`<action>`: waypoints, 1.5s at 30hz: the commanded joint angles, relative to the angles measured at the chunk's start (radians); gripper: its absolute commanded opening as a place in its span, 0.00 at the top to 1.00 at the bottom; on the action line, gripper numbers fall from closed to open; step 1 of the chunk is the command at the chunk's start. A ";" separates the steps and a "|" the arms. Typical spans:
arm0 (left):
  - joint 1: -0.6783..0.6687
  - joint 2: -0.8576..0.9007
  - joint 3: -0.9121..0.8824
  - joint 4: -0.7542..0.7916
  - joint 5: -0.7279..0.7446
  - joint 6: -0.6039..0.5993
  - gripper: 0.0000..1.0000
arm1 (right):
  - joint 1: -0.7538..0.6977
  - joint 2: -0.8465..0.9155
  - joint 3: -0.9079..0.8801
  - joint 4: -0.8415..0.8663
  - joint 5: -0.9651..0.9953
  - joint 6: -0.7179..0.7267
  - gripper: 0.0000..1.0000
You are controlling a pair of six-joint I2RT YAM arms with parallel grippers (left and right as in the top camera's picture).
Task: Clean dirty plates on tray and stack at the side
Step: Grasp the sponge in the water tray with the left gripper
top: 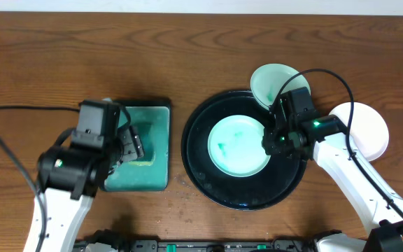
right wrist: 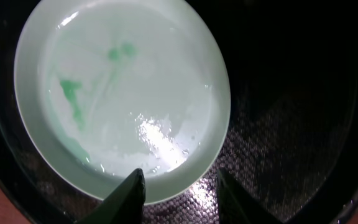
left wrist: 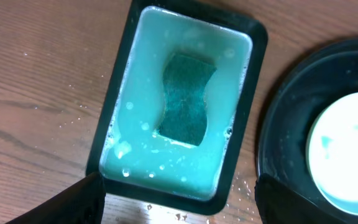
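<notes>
A pale mint plate (top: 238, 147) (right wrist: 123, 93) with teal smears lies in the middle of the round black tray (top: 201, 168) (right wrist: 291, 124). My right gripper (top: 270, 143) (right wrist: 182, 193) is open at the plate's right edge. It straddles the rim, one finger over the plate and the other over bare tray. A second mint plate (top: 268, 80) rests at the tray's far rim. A white plate (top: 373, 126) lies on the table to the right, partly under my right arm. My left gripper (top: 133, 143) (left wrist: 179, 205) hangs open over a soap tray.
The rectangular black-rimmed tray (top: 161, 105) (left wrist: 120, 81) left of the round tray holds teal soapy liquid and a dark green sponge (left wrist: 188, 99). Water drops speckle the wood around it. Cables trail from both arms. Dark wood tabletop (top: 61, 49) surrounds everything.
</notes>
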 commanded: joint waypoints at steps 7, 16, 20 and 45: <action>0.007 0.366 -0.077 0.111 0.018 -0.002 0.32 | -0.014 -0.012 0.016 -0.023 0.017 0.062 0.62; 0.077 0.672 -0.077 0.269 0.069 -0.002 0.41 | -0.014 -0.012 0.007 -0.053 0.060 0.066 0.60; 0.121 0.748 -0.077 0.298 0.158 0.024 0.66 | -0.014 -0.012 -0.005 -0.051 0.060 0.066 0.60; 0.137 0.217 -0.039 0.098 0.238 0.110 0.93 | -0.014 0.256 -0.006 0.079 -0.069 -0.016 0.91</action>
